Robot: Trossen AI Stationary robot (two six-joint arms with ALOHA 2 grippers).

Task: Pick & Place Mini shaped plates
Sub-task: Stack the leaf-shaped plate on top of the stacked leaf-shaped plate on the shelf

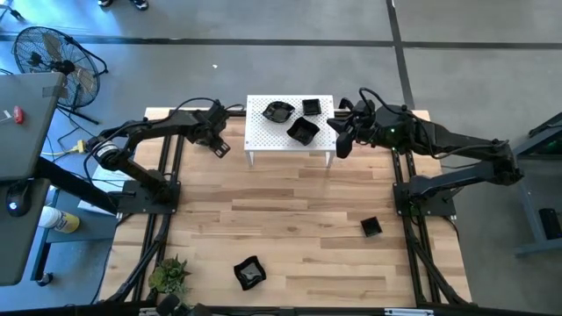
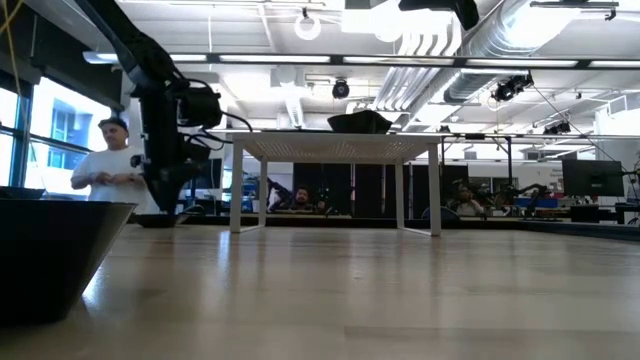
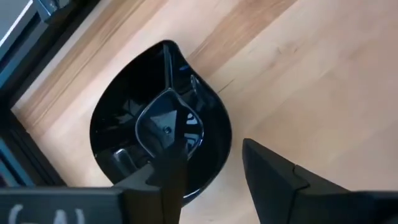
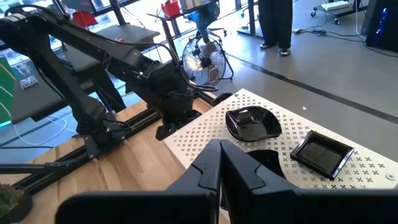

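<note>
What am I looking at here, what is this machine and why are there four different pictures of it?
It is a robot with two dark arms at a wooden table, each ending in two fingers. One picture looks down from above, one looks level across the tabletop, and two come from cameras on the wrists. Three small black plates sit on a white rack; three more lie on the table. The left gripper is open over a teardrop-shaped plate, one finger over its bowl, gripping nothing. The right gripper is shut and empty beside the rack.

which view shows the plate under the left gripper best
The left wrist view: the teardrop-shaped black plate fills it, with the open left gripper over it. In the high view the arm hides it, and the low view shows it only edge-on; the right wrist view doesn't show it.
</note>
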